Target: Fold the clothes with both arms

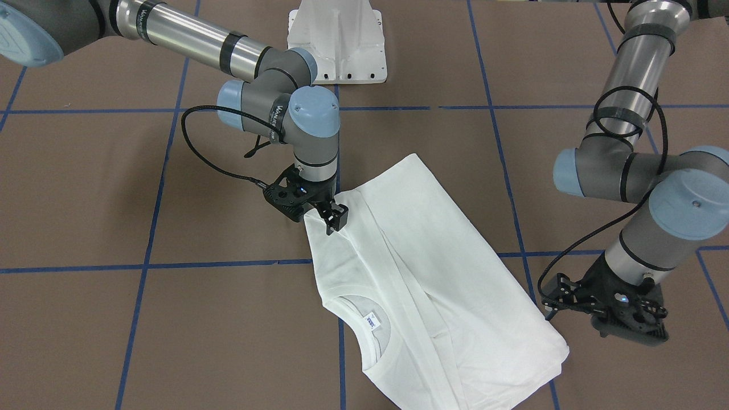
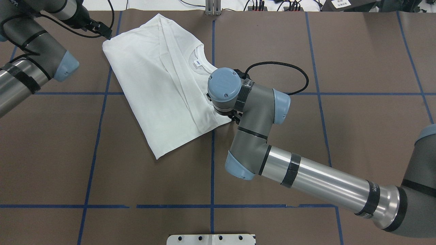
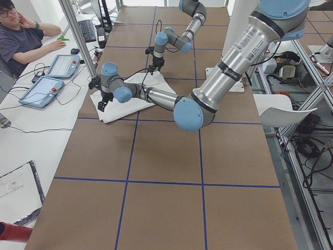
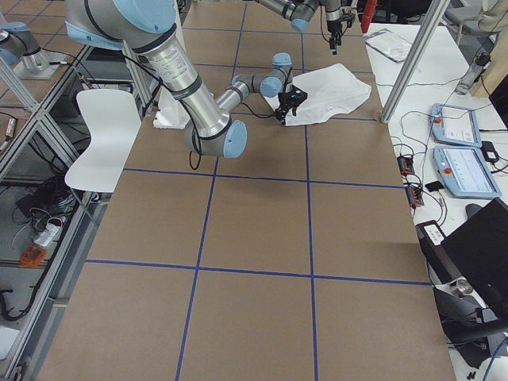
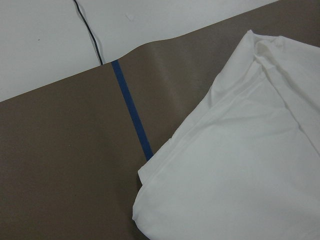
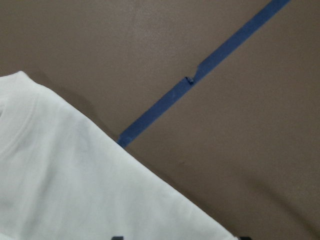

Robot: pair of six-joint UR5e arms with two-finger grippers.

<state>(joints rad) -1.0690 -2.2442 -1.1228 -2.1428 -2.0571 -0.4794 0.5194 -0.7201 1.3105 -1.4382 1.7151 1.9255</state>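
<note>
R arm [image 1: 313,114] jaws apart on shirt [image 1: 438,256] edge; L arm [image 1: 626,171] jaws beside shirt, wide open

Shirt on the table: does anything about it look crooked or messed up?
The white T-shirt lies skewed, its edges diagonal to the blue tape lines, with a narrow folded band running unevenly along it. No tear or stain shows.

A robotics lab: two robot arms [image 2: 306,177] over a desk [image 3: 166,156] gridded with blue tape [image 2: 374,93], control tablets [image 3: 40,89] and a seated person [image 3: 21,41] just beside it.
</note>
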